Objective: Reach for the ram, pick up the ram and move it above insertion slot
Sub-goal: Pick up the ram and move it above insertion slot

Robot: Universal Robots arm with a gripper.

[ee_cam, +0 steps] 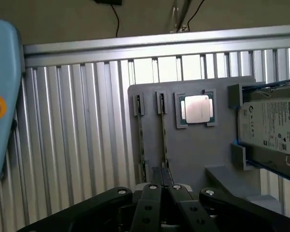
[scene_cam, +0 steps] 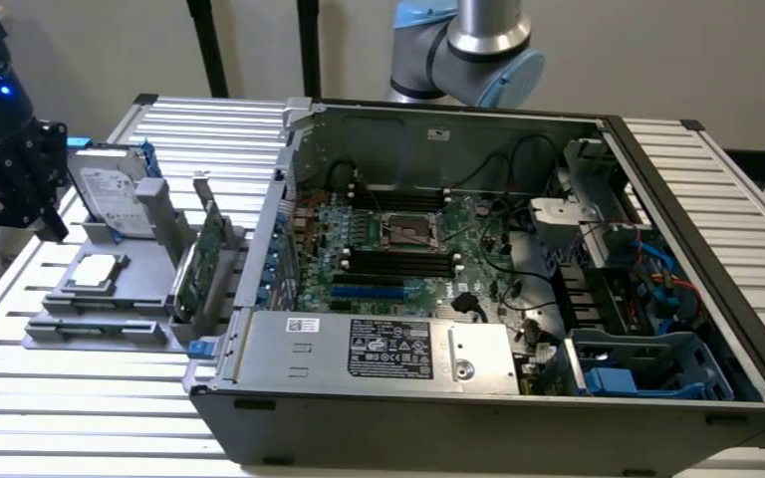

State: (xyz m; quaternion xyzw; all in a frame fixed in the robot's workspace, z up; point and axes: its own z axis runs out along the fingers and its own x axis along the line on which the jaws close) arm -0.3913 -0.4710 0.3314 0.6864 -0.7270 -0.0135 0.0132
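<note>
1. The black two-fingered gripper [ee_cam: 162,187] has its jaws pressed together, with nothing between them.
2. Just past the fingertips lies a flat grey plastic holder tray [ee_cam: 193,150], with two thin boards standing on edge in its slots.
3. The long, thin green ram stick [ee_cam: 163,137] seems to be the board in line with the jaws. Seen edge-on, it is hard to tell from the second thin board [ee_cam: 140,140] just beside it.
4. Farther to the side of the jaws sit a square silver processor chip [ee_cam: 197,108] and a silver hard drive [ee_cam: 268,126].
5. The open dark-grey computer case [scene_cam: 489,398] stands well apart from the jaws.
</note>
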